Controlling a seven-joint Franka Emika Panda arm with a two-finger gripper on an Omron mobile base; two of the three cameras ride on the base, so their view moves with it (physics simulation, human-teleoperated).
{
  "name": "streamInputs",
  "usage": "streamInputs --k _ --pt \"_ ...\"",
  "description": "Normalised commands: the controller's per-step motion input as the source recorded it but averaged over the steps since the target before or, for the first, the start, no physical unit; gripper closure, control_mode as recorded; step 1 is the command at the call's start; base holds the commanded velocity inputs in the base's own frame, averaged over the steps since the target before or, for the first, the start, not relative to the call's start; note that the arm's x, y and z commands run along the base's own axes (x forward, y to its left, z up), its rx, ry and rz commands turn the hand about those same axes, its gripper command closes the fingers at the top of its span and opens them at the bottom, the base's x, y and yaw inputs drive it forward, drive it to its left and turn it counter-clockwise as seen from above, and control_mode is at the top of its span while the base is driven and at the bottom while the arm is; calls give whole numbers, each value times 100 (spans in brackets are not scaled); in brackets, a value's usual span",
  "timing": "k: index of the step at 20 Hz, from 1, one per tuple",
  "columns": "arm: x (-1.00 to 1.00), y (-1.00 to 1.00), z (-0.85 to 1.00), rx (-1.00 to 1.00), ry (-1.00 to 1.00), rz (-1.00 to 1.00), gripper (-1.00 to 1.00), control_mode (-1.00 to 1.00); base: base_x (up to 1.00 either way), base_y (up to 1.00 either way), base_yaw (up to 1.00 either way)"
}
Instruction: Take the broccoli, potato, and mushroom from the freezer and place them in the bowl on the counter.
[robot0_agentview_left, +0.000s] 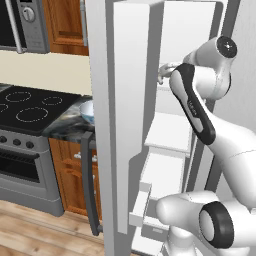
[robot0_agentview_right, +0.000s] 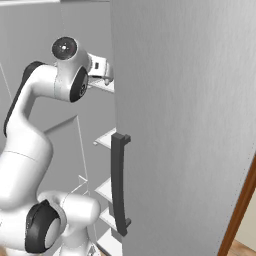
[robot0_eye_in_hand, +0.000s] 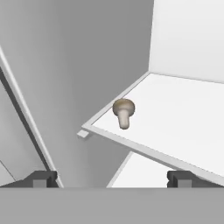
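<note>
jaws wide apart, empty, mushroom (robot0_eye_in_hand: 123, 112) beyond

mushroom (robot0_eye_in_hand: 123, 113): matt tan, smooth, on the shelf ahead of my fingertips | freezer (robot0_agentview_left: 167, 125) shelves: smooth matt white plastic look | counter (robot0_agentview_left: 67, 127) left of freezer: glossy dark marbled stone | cabinets (robot0_agentview_left: 67, 175) under it: brown wood

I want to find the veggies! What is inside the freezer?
A small tan mushroom lies on a white shelf inside the freezer, near the shelf's front edge. No broccoli or potato shows there. The open door and the arm cover parts of the other shelves.
</note>
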Motion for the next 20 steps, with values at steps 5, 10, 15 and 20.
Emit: streamInputs --k 5,10,15,20 --pt "58 0 -1 0 0 0 -100 -100 0 0 0" --pt "80 0 -5 0 15 0 -100 -100 0 0 0" --pt "57 0 -18 0 12 0 -100 -100 0 0 0" --pt "14 -10 -45 -4 1 0 -100 -100 0 0 0"
